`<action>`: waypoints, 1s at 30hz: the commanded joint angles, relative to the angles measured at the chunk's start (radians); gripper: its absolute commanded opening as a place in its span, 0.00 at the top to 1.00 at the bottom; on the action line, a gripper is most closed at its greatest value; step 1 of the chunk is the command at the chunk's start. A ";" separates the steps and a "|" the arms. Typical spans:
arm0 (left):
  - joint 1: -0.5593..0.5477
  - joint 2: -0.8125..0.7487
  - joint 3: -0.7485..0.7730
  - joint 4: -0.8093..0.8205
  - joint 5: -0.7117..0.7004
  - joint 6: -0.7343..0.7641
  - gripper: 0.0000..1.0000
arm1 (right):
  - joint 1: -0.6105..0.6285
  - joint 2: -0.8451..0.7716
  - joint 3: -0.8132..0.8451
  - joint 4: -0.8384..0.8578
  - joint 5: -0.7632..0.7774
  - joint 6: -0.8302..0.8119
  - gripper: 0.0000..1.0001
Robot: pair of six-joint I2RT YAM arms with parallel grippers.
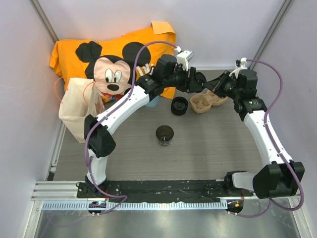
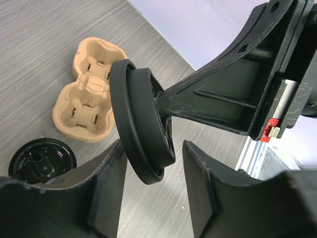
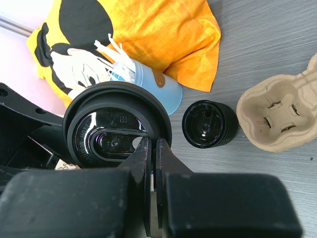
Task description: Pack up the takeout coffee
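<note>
Overhead, both arms stretch to the far middle of the tabletop (image 1: 208,144). There the left fingers (image 1: 199,82) and the right fingers (image 1: 214,85) meet tip to tip, close to a tan pulp cup carrier (image 1: 208,101). The takeout coffee (image 1: 164,135) stands upright on its own in the middle of the tabletop, well apart from both sets of fingers. I cannot tell from this view whether it is capped. A short stack of black lids sits just left of the carrier. At the far left lies an orange Mickey Mouse bag (image 1: 114,54), with a cream cloth bag (image 1: 74,106) nearer, at the left edge.

From the left wrist, a black lid (image 2: 141,129) hangs edge-on in the air between the left fingers, which stand partly open on either side of it. One finger is clearly apart from the lid. The other is close to its rim, and I cannot tell whether it touches. The right fingers hold the lid from the far side. The carrier and the stack lie on the tabletop below.

From the right wrist, the right fingers are pressed together on the lid's rim, pinching it. Its glossy top and sip hole face the camera. Beyond it, a blue cup (image 3: 153,87) of white sticks (image 3: 121,62) sits at the edge of the orange bag. The stack is to its right and the carrier further right.
</note>
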 commanded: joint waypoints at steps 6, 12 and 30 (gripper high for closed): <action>0.003 0.016 0.058 0.001 -0.002 0.024 0.60 | 0.008 -0.045 -0.001 0.036 -0.030 0.006 0.99; 0.003 0.019 0.068 -0.005 0.006 0.024 0.75 | 0.009 -0.045 -0.009 0.041 -0.047 0.005 0.99; 0.029 -0.019 0.043 -0.014 0.040 0.021 0.87 | 0.009 -0.050 0.114 -0.062 0.008 -0.179 0.51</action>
